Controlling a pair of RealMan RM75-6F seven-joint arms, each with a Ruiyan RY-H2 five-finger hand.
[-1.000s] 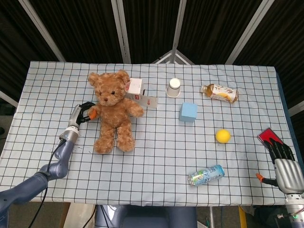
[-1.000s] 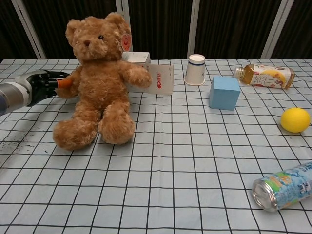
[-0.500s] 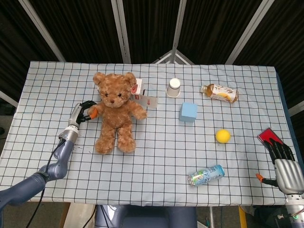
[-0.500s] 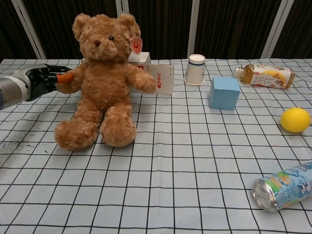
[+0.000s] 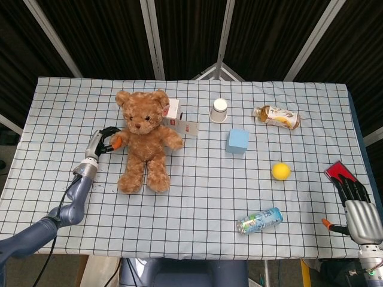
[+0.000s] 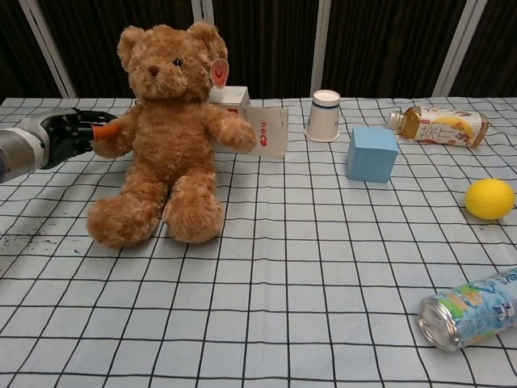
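- Because the teddy bear (image 5: pixel 144 139) is plush, it is judged to be light, soft and compressible; it will sag at any limb by which it is lifted, and it is not fragile.
- The teddy bear is seated upright on the checked tablecloth (image 5: pixel 197 197), its legs stretched toward the robot and a round tag (image 6: pixel 218 74) fixed at one ear.
- The bear's arm is gripped by the left hand (image 5: pixel 109 142), which lies just beside the bear on the side away from the white carton (image 6: pixel 257 121); the fingers (image 6: pixel 85 129) are seen curled around the paw, one orange tip touching the fur.
- A grip on a paw alone is judged to be weak: the fur is slippery under smooth fingers, and the body can swing or topple. The torso or the shoulder is judged to be the firmer place of hold.
- The white carton stands directly behind the bear, touching or nearly touching its other arm; which of the two cannot be told.
- The paper cup (image 5: pixel 219 110), blue block (image 5: pixel 237 141), tea bottle (image 5: pixel 276 116), yellow ball (image 5: pixel 280 171) and can (image 5: pixel 259 220) lie well apart from the bear, all on its carton side.
- The right hand (image 5: pixel 356 200) hovers far from the bear, beyond the yellow ball at the table edge, nothing being held; whether its fingers are curled or spread cannot be told.
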